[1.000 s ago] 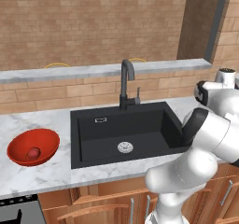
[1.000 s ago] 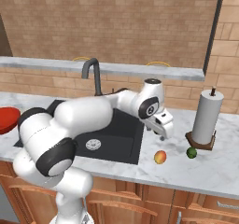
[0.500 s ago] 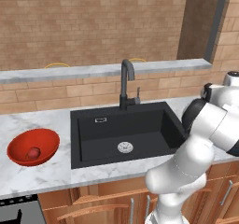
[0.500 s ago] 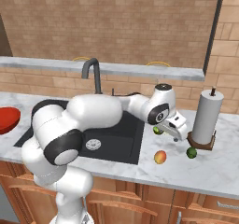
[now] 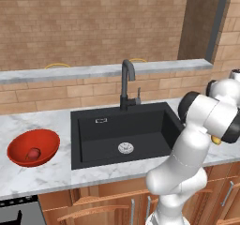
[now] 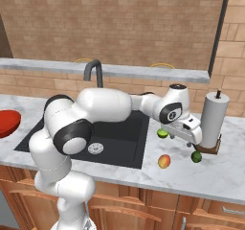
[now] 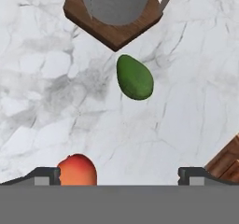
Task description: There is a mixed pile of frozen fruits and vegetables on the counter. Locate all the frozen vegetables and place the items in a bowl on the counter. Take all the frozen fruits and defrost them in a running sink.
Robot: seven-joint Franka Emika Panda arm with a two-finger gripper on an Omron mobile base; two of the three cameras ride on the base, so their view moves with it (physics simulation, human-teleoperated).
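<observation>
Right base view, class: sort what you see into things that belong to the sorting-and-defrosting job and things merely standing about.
Belongs to the job:
dark green piece
orange-yellow fruit
lime green ball
red bowl
sink
open pincer

Standing about:
paper towel roll
its wooden holder

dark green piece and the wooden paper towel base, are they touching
Apart. In the hand view a strip of bare marble shows between the dark green piece and the wooden base.
</observation>
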